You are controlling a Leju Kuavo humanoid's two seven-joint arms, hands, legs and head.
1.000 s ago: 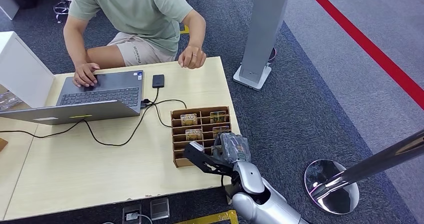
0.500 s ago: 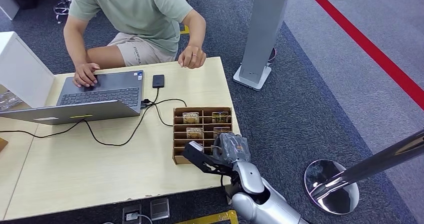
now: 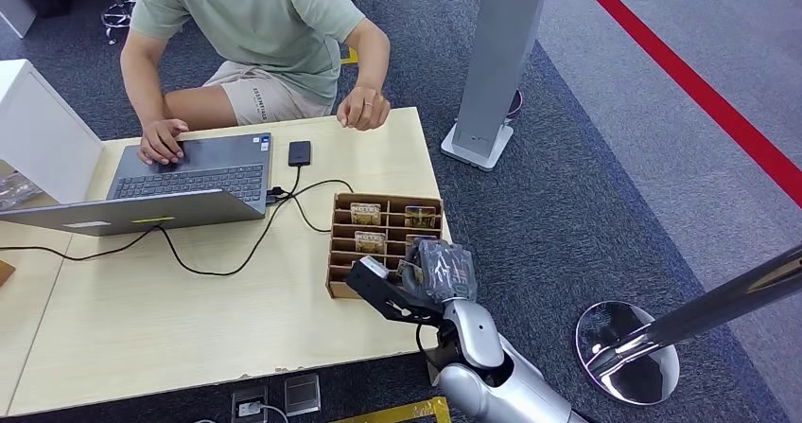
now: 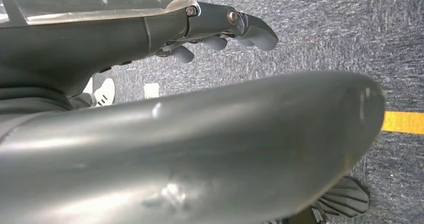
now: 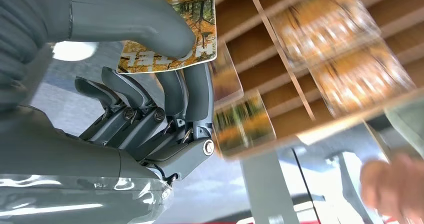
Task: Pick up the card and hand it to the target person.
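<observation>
Card: a card [image 5: 172,31] printed with an orange woodland picture is pinched between the thumb and fingers of the right robot hand [image 3: 430,276], just above the near end of the card rack [image 3: 338,262].
Right robot hand: it is clamped on the card, with the thumb pressed on the printed face and the fingers [image 5: 197,91] behind it.
Right arm pose: the forearm is raised from below at the worktop [image 3: 189,319] edge, and the hand is held over the rack's near corner.
Left robot hand: the left robot hand [image 4: 220,28] is seen hanging over carpet, fingers curled with nothing visibly held; apart or together cannot be told.
Target person: a person [image 3: 255,35] is seated at the far side, one hand at a laptop [image 3: 189,172].
Risk, slip: only an edge of the card appears gripped; a quick swing could loosen it.
Risk, snag: the rack could be dragged if the hand is moved low across it.
Risk, reach: the laptop cable [image 3: 227,262] lies between the hand and the person.
</observation>
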